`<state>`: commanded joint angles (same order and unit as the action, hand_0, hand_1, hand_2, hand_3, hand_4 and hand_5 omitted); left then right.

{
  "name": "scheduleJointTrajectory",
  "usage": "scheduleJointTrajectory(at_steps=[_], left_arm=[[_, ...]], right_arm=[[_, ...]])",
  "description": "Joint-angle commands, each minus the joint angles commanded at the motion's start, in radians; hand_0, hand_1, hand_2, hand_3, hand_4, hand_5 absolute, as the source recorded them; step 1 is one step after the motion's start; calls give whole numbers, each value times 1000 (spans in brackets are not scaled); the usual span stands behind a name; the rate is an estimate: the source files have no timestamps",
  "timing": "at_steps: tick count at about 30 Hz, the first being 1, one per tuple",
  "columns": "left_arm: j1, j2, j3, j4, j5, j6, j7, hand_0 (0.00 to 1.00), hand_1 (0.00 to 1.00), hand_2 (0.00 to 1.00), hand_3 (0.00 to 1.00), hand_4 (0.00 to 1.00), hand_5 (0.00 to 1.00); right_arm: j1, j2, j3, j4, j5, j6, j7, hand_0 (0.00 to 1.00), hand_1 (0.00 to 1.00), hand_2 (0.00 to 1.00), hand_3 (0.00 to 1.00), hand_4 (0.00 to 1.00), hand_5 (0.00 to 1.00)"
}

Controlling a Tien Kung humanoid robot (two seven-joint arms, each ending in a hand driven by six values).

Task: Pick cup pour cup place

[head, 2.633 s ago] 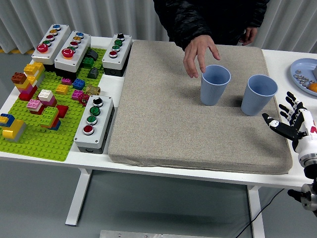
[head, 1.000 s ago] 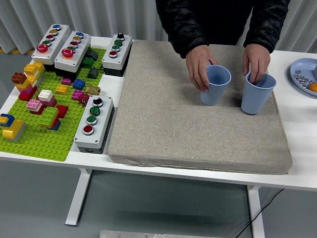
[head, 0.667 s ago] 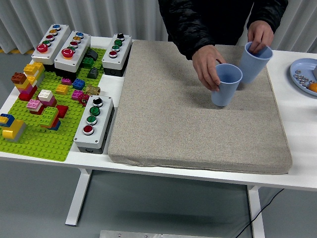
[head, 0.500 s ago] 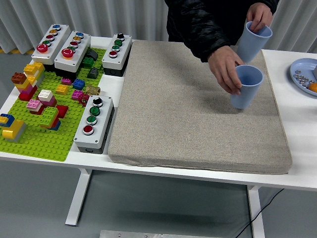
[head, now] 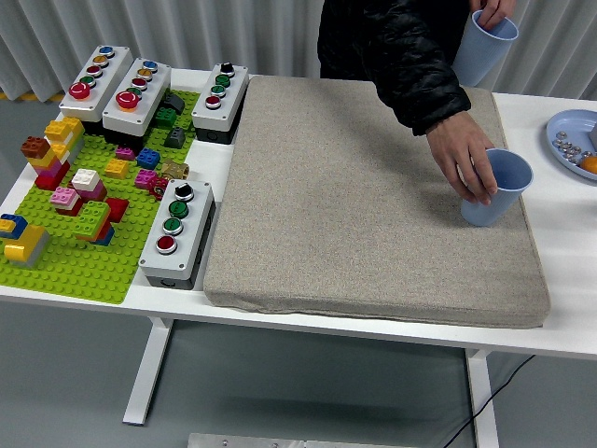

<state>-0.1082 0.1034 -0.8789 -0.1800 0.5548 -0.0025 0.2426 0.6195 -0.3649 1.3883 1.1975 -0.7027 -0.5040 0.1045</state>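
Note:
Neither of my hands is in view. A person in a black jacket stands at the far side. One of the person's hands grips a light blue cup by its rim; the cup stands upright on the grey mat near its right edge. The person's other hand holds a second light blue cup lifted in the air at the top right, above the mat's far corner.
A green baseplate with coloured bricks lies at the left. Button boxes stand along the mat's left side and at the back left. A blue plate with small items sits at the right edge.
My right hand has left the view. The person took both cups, slid one to the right along the mat and lifted the other up toward the top right.

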Motion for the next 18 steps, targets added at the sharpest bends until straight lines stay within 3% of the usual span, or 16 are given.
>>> scheduleJointTrajectory(at_steps=[18], left_arm=[[-4, -1, 5, 0, -3, -1, -2, 760, 804, 845, 758, 508, 950]], right_arm=[[-3, 6, 6, -2, -21, -1, -2, 876, 775, 787, 778, 780, 979]])
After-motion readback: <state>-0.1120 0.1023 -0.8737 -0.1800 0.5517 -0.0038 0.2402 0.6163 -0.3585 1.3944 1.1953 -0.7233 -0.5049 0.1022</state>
